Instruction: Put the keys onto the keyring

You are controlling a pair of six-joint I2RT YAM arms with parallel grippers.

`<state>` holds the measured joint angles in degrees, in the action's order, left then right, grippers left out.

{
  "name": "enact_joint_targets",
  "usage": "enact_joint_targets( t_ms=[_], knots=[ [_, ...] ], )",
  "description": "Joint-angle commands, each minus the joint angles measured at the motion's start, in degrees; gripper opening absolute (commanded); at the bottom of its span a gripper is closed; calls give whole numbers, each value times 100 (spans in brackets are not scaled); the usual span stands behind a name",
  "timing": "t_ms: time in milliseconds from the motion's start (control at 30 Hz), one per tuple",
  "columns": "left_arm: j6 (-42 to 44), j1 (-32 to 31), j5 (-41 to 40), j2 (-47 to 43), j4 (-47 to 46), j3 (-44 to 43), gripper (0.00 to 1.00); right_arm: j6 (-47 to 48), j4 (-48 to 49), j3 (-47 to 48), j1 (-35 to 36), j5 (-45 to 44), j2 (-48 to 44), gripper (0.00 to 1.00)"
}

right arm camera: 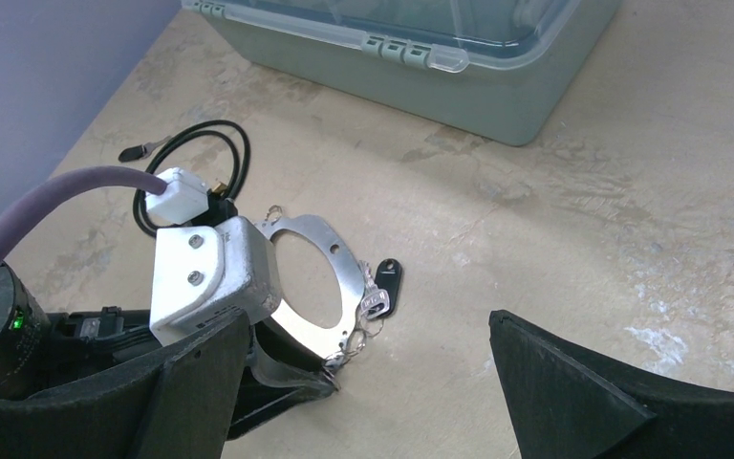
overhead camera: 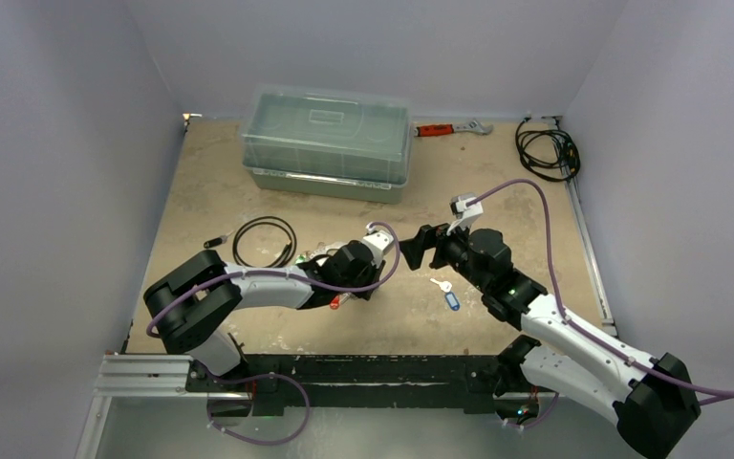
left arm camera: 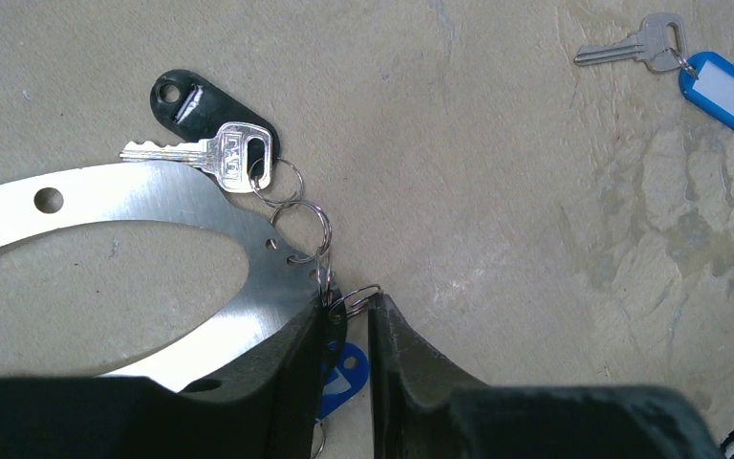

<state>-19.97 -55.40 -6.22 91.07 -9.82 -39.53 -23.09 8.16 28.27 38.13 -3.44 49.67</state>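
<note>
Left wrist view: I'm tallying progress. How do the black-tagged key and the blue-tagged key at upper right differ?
The black-tagged key is linked by small rings to the keyring; the blue-tagged key lies loose, apart. Tags: black versus blue with a pale window. Both are silver.

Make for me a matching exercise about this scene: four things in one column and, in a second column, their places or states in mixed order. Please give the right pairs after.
Things
1. key with blue tag
2. key with black tag
3. right pincer
4. orange-handled wrench

Places or states
A. wide open
B. at the far edge, beside the plastic box
C. linked by small rings to the keyring
D. lying alone on the table

Pairs: 1-D, 2-C, 3-A, 4-B
</note>
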Motion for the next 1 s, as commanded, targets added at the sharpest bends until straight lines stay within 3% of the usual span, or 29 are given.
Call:
enact_joint_targets(
  t_ms=[0,233,967],
  knots=[
    [-29,-58,-6,-115,-122,-86,18,68,132,126,-1,28,42,99],
    [37,-73,-19,-171,-152,-26,0,68,140,126,-2,38,68,99],
    [746,-68,195,-1081,-356,595,0,33,287,-12,-3,162,29,99]
  ],
)
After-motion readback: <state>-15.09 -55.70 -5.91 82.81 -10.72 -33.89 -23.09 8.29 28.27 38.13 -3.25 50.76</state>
